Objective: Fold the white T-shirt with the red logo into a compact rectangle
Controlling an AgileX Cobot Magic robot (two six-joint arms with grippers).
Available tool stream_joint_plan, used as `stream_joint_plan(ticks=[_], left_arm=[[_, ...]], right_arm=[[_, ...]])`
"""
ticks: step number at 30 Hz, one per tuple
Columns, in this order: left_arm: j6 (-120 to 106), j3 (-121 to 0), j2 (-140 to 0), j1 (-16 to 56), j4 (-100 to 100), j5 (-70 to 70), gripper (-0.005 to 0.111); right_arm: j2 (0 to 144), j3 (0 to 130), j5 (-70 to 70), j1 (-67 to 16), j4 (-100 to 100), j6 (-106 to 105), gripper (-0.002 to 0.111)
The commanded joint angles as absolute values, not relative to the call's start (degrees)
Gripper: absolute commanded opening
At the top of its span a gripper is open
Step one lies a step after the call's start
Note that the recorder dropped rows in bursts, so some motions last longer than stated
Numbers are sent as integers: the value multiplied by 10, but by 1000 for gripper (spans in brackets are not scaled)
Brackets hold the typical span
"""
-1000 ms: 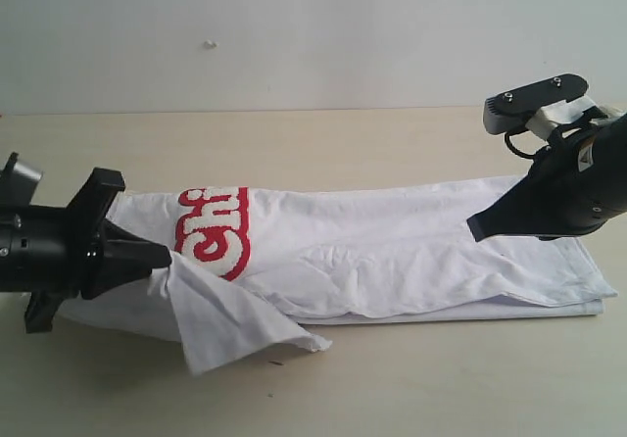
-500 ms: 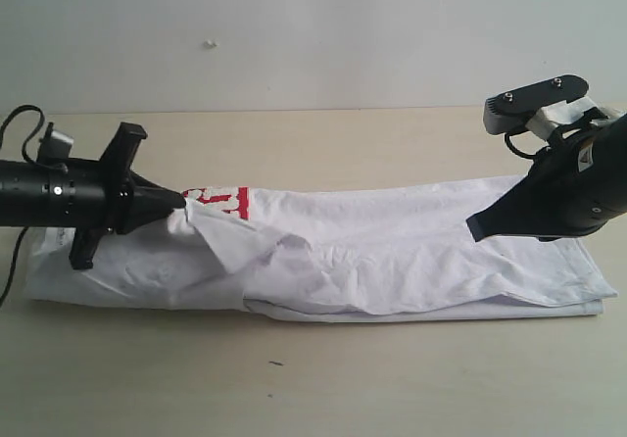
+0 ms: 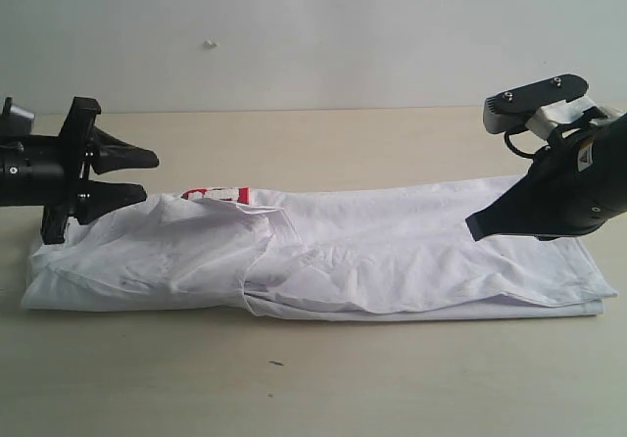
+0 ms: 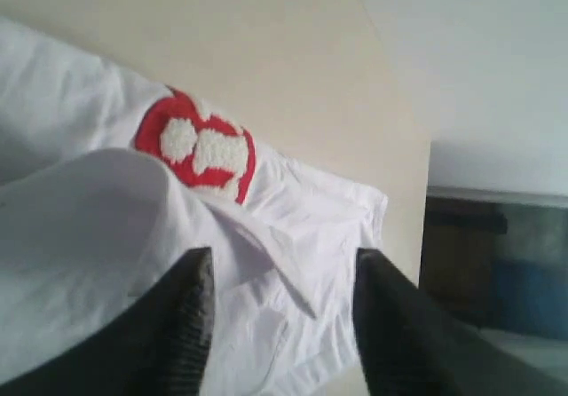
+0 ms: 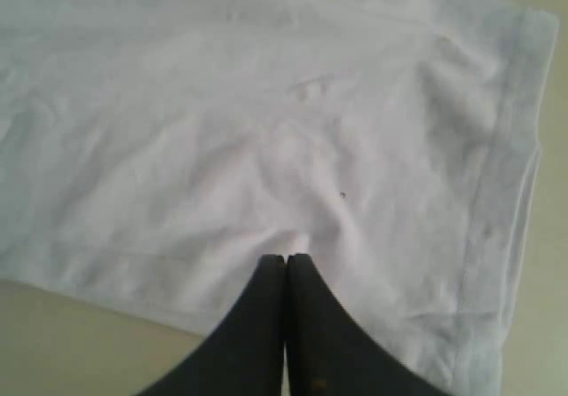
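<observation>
The white T-shirt [image 3: 392, 256] lies across the table as a long folded strip. Only a thin sliver of the red logo [image 3: 217, 195] shows past a folded-over sleeve flap; the left wrist view shows more of the red logo [image 4: 197, 150] with white fuzzy letters. My left gripper [image 3: 145, 175] hovers open well above the strip's left end, nothing between its fingers [image 4: 191, 307]. My right gripper [image 3: 474, 227] is shut with jaws pressed together, empty, tip well above the shirt [image 5: 266, 130] near its right end.
Bare beige tabletop [image 3: 323, 388] surrounds the shirt, with a pale wall [image 3: 313, 35] behind. A small dark speck [image 3: 275, 364] lies on the table in front of the shirt.
The left gripper let go of the sleeve flap, opened and drew back. The flap now lies flat over the logo. The right arm has stayed still.
</observation>
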State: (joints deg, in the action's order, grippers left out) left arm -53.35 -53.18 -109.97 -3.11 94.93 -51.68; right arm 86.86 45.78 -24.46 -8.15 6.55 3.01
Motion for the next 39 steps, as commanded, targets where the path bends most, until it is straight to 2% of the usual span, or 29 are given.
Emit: stream_joint_plan(ticks=[1, 6, 8, 15, 19, 30, 39], left_arm=[[-535, -535, -1100, -33, 859, -564, 30], [-533, -535, -1103, -18, 840, -576, 14], [-536, -535, -1110, 1, 838, -576, 11], [-586, -535, -1143, 70, 894, -465, 20], [-644, -535, -1149, 87, 965, -422, 22], [-659, -618, -1216, 88, 999, -395, 22], [-659, -663, -1220, 71, 982, -368, 22]], right_arm=[[867, 456, -240, -80, 64, 26, 0], [867, 456, -240, -80, 64, 26, 0], [867, 456, -238, -80, 64, 26, 0], [867, 456, -238, -80, 64, 26, 0], [867, 456, -237, -80, 64, 26, 0], [867, 456, -236, -80, 64, 26, 0], [867, 456, -236, -80, 64, 26, 0]])
